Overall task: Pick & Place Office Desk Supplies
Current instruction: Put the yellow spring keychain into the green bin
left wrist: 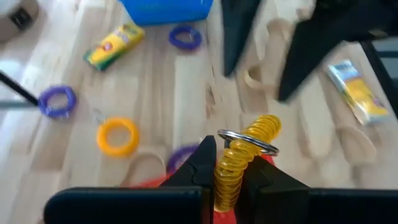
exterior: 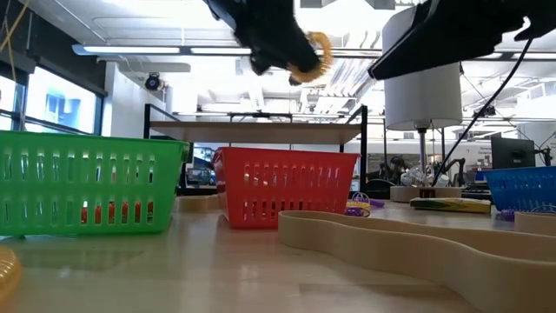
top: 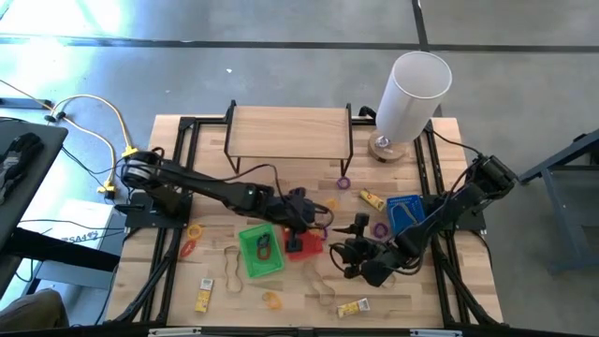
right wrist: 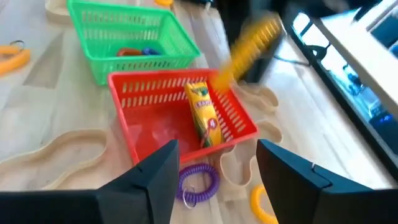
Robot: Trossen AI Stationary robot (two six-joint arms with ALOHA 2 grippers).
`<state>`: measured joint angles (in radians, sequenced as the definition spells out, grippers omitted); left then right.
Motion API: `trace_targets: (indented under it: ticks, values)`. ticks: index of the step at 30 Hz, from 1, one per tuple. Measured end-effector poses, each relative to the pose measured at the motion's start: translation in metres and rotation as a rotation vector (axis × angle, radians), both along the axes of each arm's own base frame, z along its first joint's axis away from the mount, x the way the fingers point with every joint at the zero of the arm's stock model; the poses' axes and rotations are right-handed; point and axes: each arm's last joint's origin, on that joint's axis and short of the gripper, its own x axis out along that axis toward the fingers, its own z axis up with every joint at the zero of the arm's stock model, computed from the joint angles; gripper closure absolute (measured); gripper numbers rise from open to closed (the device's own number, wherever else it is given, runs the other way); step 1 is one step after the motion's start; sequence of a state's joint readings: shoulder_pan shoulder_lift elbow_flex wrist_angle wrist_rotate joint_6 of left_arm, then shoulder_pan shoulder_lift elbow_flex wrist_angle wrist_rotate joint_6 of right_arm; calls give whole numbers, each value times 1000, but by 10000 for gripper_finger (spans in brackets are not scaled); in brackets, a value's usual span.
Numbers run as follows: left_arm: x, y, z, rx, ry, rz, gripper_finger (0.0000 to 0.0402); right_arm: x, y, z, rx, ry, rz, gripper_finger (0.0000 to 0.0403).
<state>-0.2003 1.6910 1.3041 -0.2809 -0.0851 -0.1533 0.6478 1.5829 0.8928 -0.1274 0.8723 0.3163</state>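
a wooden table (top: pixel 281 314) seen from above, placed around a red basket (top: pixel 305 245) near its middle. just left of the red basket sits a green basket (top: pixel 261 251). above the red basket the left gripper (left wrist: pixel 229 163) is clamped on a yellow coil ring (left wrist: pixel 244 155), lifted off the table. a crayon packet (right wrist: pixel 206 118) lies inside the red basket. just right of the red basket the right gripper (right wrist: pixel 217 165) hovers with fingers apart, empty, a purple coil ring (right wrist: pixel 198 180) on the table below it.
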Motion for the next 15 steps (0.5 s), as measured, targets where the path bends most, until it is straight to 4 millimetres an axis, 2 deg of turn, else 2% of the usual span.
trace_targets:
  ticks: [9,15]
  values:
    - [-48,-27,23,-46,160,-31,385,-1,-1,-1,22,12,-4,200]
    - [-79,-45,17,1,363,-88,385,-1,-1,-1,23,13,-6,200]
